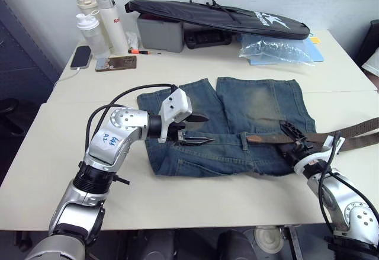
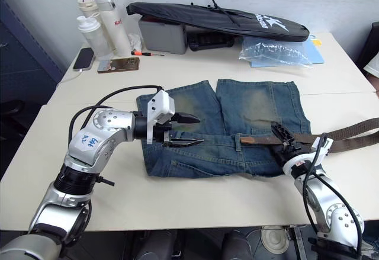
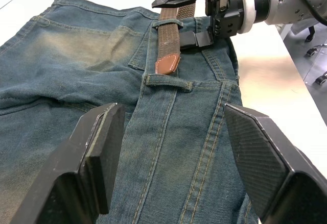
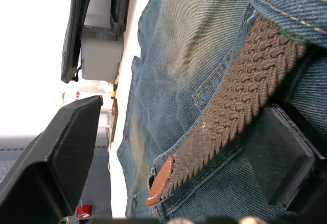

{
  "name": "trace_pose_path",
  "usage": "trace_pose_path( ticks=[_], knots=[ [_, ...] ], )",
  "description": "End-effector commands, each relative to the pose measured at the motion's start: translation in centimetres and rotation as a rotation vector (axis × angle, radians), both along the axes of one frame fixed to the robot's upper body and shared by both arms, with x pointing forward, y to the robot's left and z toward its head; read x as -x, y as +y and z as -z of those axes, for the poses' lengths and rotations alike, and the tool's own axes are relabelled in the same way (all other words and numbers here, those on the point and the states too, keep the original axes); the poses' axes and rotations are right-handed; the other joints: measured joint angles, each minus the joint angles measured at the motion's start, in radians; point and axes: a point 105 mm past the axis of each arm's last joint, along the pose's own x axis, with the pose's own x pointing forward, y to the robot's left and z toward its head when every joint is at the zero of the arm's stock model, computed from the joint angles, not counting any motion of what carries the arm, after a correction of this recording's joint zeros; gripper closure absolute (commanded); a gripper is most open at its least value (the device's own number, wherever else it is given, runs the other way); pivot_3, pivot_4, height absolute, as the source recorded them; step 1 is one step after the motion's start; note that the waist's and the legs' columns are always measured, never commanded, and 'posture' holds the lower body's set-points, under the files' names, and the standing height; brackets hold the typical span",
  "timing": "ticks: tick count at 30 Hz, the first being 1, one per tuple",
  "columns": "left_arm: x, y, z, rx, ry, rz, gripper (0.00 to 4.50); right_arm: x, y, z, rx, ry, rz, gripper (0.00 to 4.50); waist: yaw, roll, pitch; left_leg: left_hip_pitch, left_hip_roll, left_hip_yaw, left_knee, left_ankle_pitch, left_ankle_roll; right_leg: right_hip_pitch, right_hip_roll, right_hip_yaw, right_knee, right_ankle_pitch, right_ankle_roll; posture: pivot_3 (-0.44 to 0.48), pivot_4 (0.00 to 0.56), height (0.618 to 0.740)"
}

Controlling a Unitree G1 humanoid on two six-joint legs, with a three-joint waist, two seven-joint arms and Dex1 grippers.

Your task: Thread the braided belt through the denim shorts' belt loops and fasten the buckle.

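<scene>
The denim shorts [image 1: 249, 106] lie flat on the white table, waistband toward me. The braided belt [image 1: 355, 132] comes in from the right along the waistband and passes under one belt loop [image 3: 167, 22]. Its reddish-brown leather tip [image 3: 167, 63] stops just short of a second, empty loop [image 3: 168, 82]. My right gripper [image 1: 294, 138] is open at the right end of the waistband, its fingers on either side of the belt. My left gripper [image 1: 208, 129] hovers open over the waistband left of the tip, holding nothing. The buckle is out of view past the right edge.
At the back of the table lie a long black bag [image 1: 219, 14], a grey box [image 1: 160, 33], three bottles [image 1: 103, 20], a phone [image 1: 80, 57] and a clear plastic bag [image 1: 278, 50]. The table's front edge [image 1: 195, 227] runs close below the shorts.
</scene>
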Motion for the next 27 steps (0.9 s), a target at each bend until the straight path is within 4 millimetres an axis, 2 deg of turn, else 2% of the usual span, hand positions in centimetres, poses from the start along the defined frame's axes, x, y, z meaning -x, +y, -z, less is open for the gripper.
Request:
trace_pose_path(
  ticks=[1,6,11,15,23,25,27],
  knots=[
    [0.3,-0.3,-1.2,0.004,-0.062,0.019,1.06,0.0,-0.1,0.9,0.035,0.023,0.005,1.81,0.0,0.0,0.0,0.0,0.0,0.0,0.0,0.0,0.0,0.0,0.0,0.0,0.0,0.0,0.0,0.0,0.15,0.658],
    [0.1,-0.3,-1.0,-0.001,-0.062,0.016,1.06,-0.2,0.1,0.6,0.035,-0.01,0.022,4.35,-0.003,-0.002,-0.001,0.0,0.0,0.0,-0.001,0.0,0.0,0.0,0.0,0.0,0.0,0.0,0.0,0.0,0.15,0.658],
    [0.1,-0.3,-0.9,-0.007,-0.064,0.018,1.06,-0.2,-0.6,-0.1,0.091,-0.082,0.064,4.44,-0.008,-0.003,-0.001,0.001,0.0,0.0,-0.001,0.0,0.0,0.0,0.0,0.001,-0.001,0.0,0.0,0.0,0.15,0.658],
    [0.1,-0.3,-0.7,-0.017,-0.066,0.028,1.06,0.1,-0.6,0.9,0.387,-0.111,0.041,4.44,-0.005,-0.003,-0.001,0.001,0.0,0.0,-0.001,0.0,0.0,0.0,0.0,0.001,-0.001,0.0,0.0,0.0,0.15,0.658],
    [0.2,-0.5,-0.7,-0.02,-0.068,0.041,1.06,0.0,2.3,0.6,0.466,-0.247,0.036,4.44,-0.008,-0.003,-0.001,0.001,0.0,0.0,-0.001,0.0,0.0,0.0,0.0,0.001,-0.002,0.0,0.0,0.0,0.15,0.658],
    [0.2,-0.5,-0.7,-0.02,-0.068,0.043,1.06,0.0,2.3,0.8,0.459,-0.251,0.048,4.44,-0.014,-0.003,-0.002,0.001,0.0,0.0,-0.002,0.0,0.0,0.0,0.0,0.001,-0.001,0.0,0.0,0.0,0.15,0.658],
    [0.1,-0.5,-0.8,-0.019,-0.07,0.044,1.06,0.1,1.1,1.4,0.489,-0.225,0.084,4.44,-0.02,-0.003,-0.002,0.001,0.0,0.0,-0.002,0.0,0.0,0.0,0.001,0.001,-0.001,0.0,0.0,0.0,0.15,0.658]
  ],
)
